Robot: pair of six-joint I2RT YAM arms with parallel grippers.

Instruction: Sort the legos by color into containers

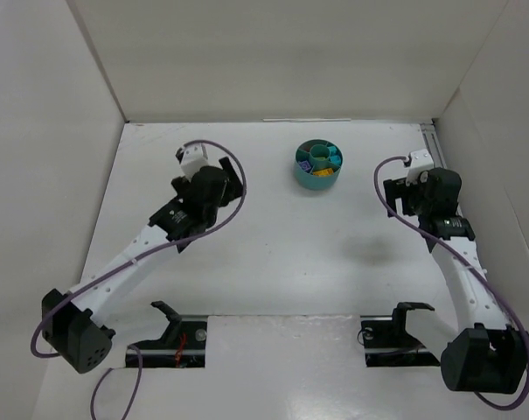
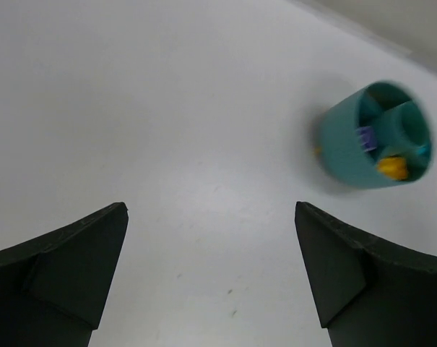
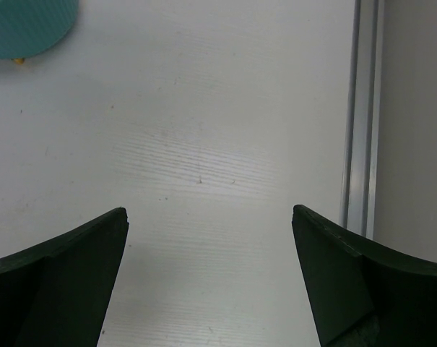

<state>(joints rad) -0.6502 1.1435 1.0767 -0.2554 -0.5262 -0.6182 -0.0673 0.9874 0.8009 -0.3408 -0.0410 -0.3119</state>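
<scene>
We found the left hand (image 2: 211, 207) and the right hand (image 3: 209, 211) fully open and empty, well apart from the round teal plastic tub (image 1: 317, 165) holding small coloured plastic bricks (image 2: 393, 168), and judged that reaching for the small yellow bit (image 2: 316, 151) at its base risked shoving the tub.

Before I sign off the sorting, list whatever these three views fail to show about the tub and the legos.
- Top view: the legos inside the tub are too small to count or to match to wedges.
- Left wrist view: blur smears the tub. Purple and yellow show, shapes do not.
- Right wrist view: the top-left corner cuts the tub off, and its wall hides the inside.
- Yellow speck at its base: too small to tell whether it is a lego.
</scene>
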